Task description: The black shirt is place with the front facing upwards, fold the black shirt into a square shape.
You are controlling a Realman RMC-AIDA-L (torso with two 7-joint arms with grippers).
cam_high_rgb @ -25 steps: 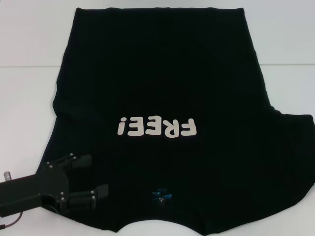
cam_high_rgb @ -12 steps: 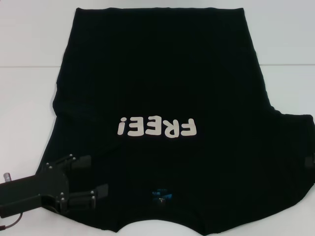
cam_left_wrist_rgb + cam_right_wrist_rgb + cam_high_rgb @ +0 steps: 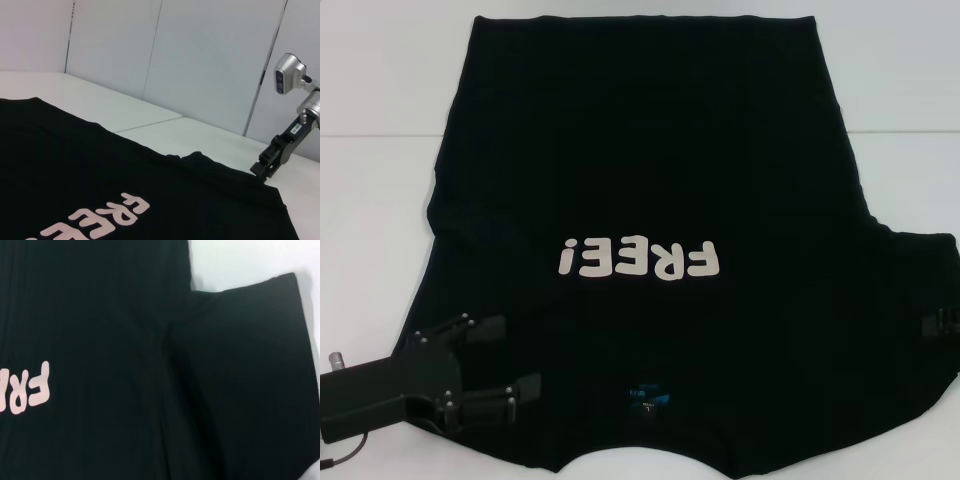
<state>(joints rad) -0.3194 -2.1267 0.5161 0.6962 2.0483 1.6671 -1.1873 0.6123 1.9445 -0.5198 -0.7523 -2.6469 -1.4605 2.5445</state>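
Black shirt (image 3: 650, 180) covers most of the white table (image 3: 380, 200), spread flat with its front up. Its white "FREE!" lettering (image 3: 638, 259) reads upside down in the head view, so the collar lies at the near edge, toward the robot, and the hem lies at the far edge. A small blue neck label (image 3: 647, 395) shows just inside the collar. The sleeve on the robot's right spreads out flat toward the table's right edge, and the right wrist view looks straight down on it, with shallow creases running where it joins the body of the shirt (image 3: 150, 365).

The left gripper (image 3: 505, 358) sits low at the near left, over the shirt's shoulder area beside the collar. Its two black fingers (image 3: 485, 330) point toward the middle of the shirt and stand wide apart, with nothing between them.

The right gripper (image 3: 940, 325) only just shows at the right edge of the head view, by the outer end of the right sleeve. In the left wrist view it (image 3: 265, 167) reaches down to the far edge of the shirt (image 3: 100, 180), its tip right at the cloth; whether its jaws are parted or closed, I cannot tell.
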